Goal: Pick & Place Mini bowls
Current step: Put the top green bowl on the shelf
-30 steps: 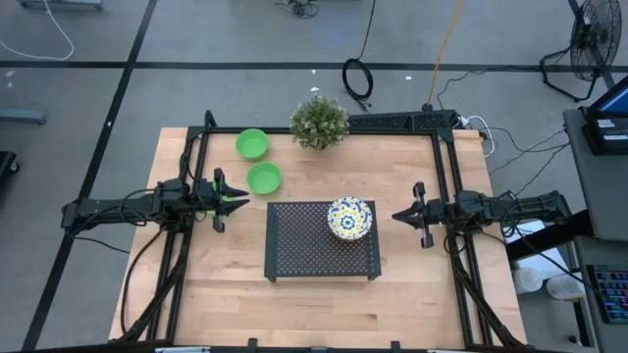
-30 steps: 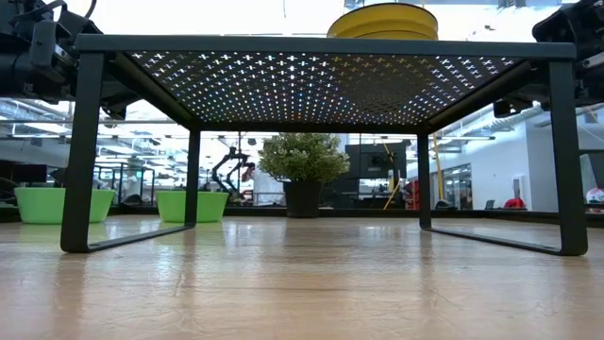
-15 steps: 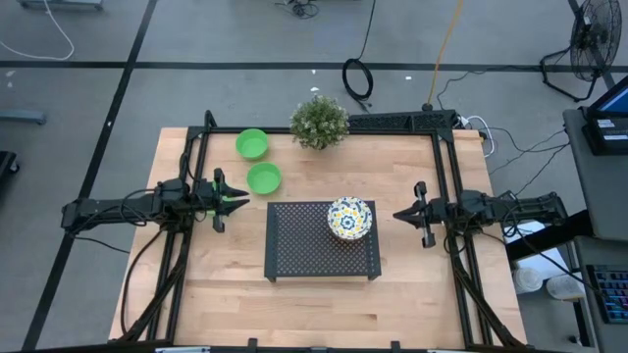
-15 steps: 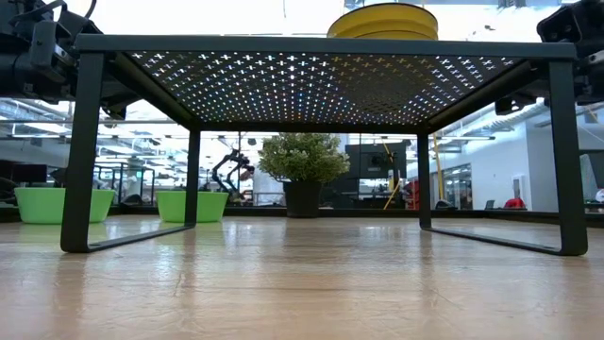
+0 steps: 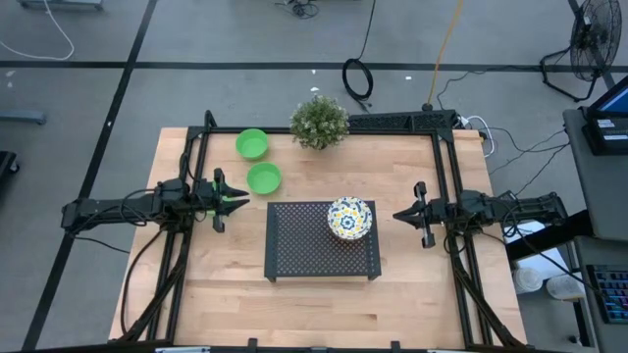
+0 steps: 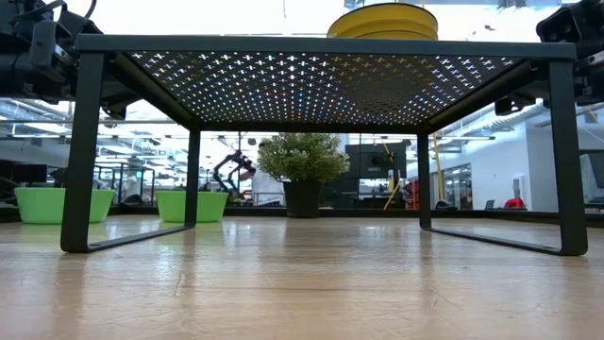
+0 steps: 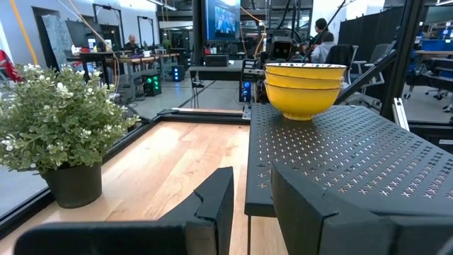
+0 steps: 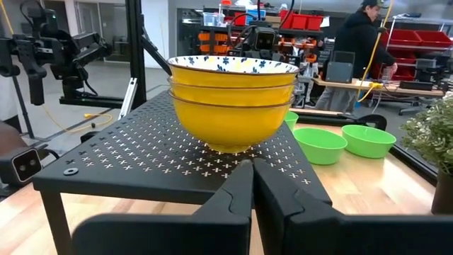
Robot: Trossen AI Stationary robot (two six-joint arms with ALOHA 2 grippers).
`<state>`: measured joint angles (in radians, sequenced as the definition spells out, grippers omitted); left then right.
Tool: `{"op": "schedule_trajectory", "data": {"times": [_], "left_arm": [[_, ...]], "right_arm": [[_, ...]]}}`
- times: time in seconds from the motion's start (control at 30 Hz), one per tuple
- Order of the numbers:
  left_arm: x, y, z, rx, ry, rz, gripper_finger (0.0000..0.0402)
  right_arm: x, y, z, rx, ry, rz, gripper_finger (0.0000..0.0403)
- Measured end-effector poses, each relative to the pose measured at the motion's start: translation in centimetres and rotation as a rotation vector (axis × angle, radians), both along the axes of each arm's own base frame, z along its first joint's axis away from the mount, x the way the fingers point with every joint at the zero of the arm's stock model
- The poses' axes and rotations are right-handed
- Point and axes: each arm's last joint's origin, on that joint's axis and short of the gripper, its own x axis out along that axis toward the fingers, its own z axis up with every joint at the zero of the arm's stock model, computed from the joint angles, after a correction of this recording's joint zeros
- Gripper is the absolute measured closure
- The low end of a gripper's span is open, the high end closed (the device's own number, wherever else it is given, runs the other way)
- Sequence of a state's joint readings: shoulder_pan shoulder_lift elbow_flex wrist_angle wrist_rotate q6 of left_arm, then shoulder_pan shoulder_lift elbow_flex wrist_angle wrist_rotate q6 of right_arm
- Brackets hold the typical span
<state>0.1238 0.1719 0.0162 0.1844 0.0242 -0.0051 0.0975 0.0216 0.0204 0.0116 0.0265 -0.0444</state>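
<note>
On the desk (image 5: 226,284) stands a black perforated rack (image 5: 304,245) carrying stacked floral bowls (image 5: 349,218). Left gripper (image 5: 235,197) fingers part-open, empty; right gripper (image 5: 400,215) fingers closed, empty. Farther back: two green bowls (image 5: 263,177) (image 5: 252,143), then a potted plant (image 5: 319,122).

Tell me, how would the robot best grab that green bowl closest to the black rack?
Probably by its rim. The green bowl sits upright and open on the table, so one finger could go inside and one outside its thin wall, coming down from above. The left gripper waits just beside it, nearer than the right gripper. The right-hand side looks least crowded.
</note>
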Motion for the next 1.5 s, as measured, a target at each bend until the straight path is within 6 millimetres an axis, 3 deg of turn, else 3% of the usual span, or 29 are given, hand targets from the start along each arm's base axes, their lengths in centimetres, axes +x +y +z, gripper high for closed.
{"op": "schedule_trajectory", "data": {"times": [1.4,1.5], "left_arm": [[0.0,0.0,0.0,0.0,0.0,0.0,0.0302],[0.0,0.0,0.0,0.0,0.0,0.0,0.0302]], "right_arm": [[0.0,0.0,0.34,0.009,-0.034,0.001,0.0403],[0.03,-0.33,0.41,0.032,-0.041,-0.118,0.0403]]}}
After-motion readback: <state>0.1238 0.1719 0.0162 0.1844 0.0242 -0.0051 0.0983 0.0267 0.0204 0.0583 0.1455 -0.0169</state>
